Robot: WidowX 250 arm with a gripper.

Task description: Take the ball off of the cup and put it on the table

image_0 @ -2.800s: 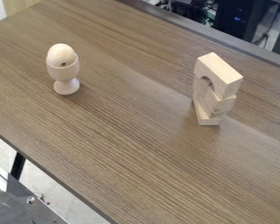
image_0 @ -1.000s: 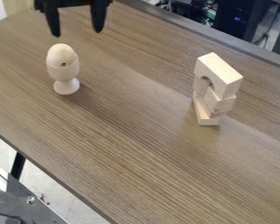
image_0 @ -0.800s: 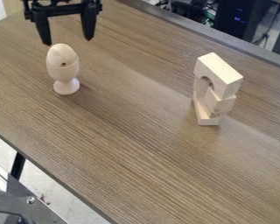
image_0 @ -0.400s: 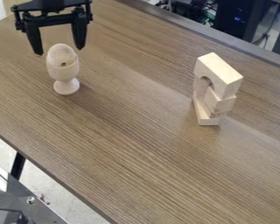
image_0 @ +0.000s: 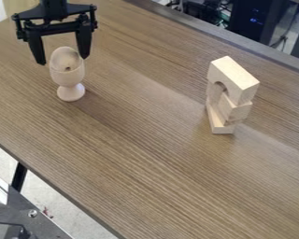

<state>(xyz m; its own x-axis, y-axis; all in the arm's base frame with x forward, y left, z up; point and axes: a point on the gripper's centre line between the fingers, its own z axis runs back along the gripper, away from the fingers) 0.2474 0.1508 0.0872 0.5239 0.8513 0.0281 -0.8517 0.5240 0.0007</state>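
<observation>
At the upper left of the frame, the ball (image_0: 65, 58) sits in the cup (image_0: 69, 77), its rounded top standing clear of the rim. It looks like bare wood: probably light, hard and smooth, unlikely to break or give under a squeeze, but apt to slip or roll if pinched too high. The best hold is on 2 opposite sides of its widest exposed part, just above the rim, so the cup isn't lifted or tipped too. The gripper (image_0: 62, 60) hangs there with its 2 fingers (image_0: 38, 49) spread wide, holding nothing. In the picture the ball lies between them, nearer the fingertip on the frame's right; whether they flank it or hang behind it, I can't tell. Bare table (image_0: 145, 144) runs through the middle of the frame, a likely spot for the ball. Stacked blocks (image_0: 230, 95) stand at the right.
</observation>
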